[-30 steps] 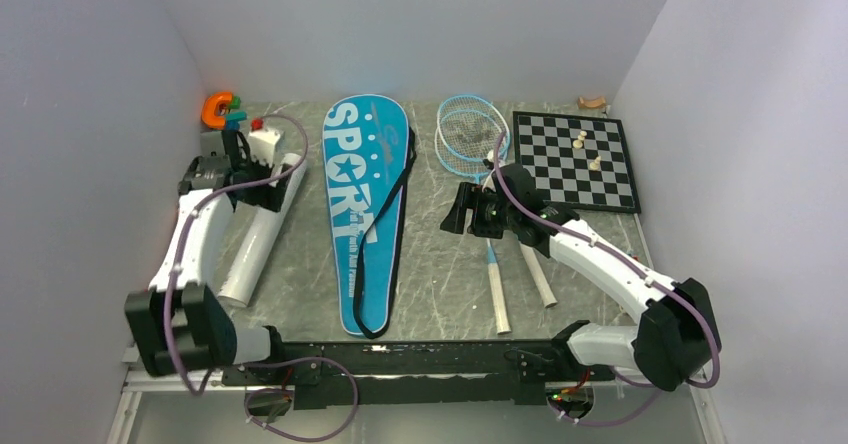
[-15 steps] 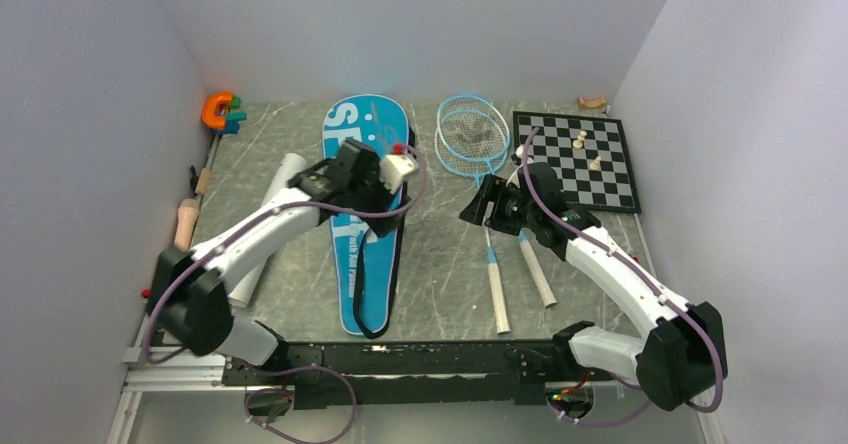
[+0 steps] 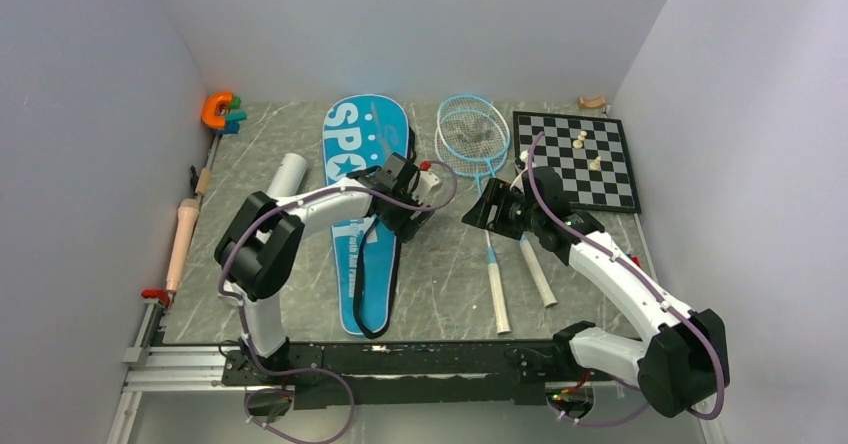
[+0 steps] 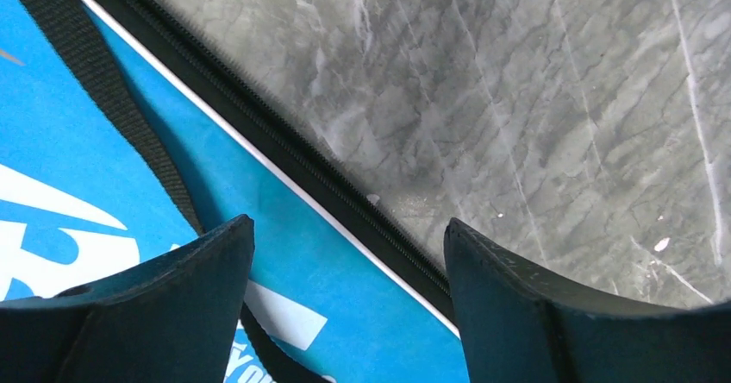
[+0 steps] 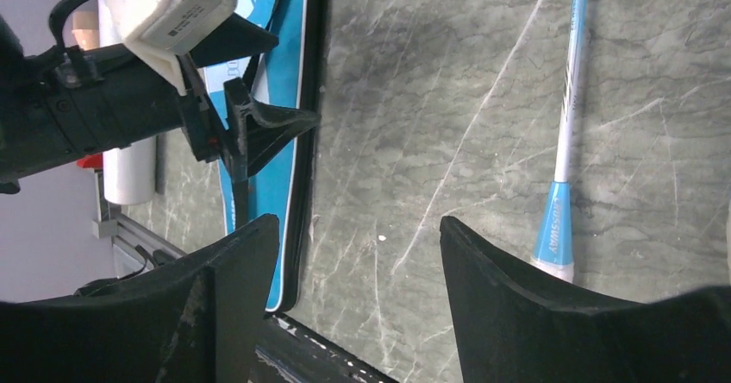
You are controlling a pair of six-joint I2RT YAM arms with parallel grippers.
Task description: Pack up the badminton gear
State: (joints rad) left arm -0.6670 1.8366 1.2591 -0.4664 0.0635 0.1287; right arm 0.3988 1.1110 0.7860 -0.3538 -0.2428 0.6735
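Note:
The blue "SPORT" bag [image 3: 360, 264] lies flat in the middle, its black strap [image 3: 385, 254] along its right side. My left gripper [image 3: 415, 214] is open and empty, low over the bag's right zipped edge [image 4: 345, 193], astride it. My right gripper [image 3: 482, 209] is open and empty above bare table, just left of a racket shaft [image 5: 569, 90]. Two light-blue rackets [image 3: 472, 134] lie right of the bag, white handles [image 3: 497, 304] toward me. The white tube [image 3: 285, 176] lies left of the bag. No white shuttlecock shows clearly.
A chessboard [image 3: 575, 159] with a few pieces sits at the back right, just right of the racket heads. An orange clamp [image 3: 215, 109] is in the back left corner. A wooden stick [image 3: 185, 234] lies along the left wall. The left gripper [image 5: 259, 128] shows in the right wrist view.
My left arm has swung from the tube at the left across to the bag's right edge. My right gripper has shifted slightly right and back, still open.

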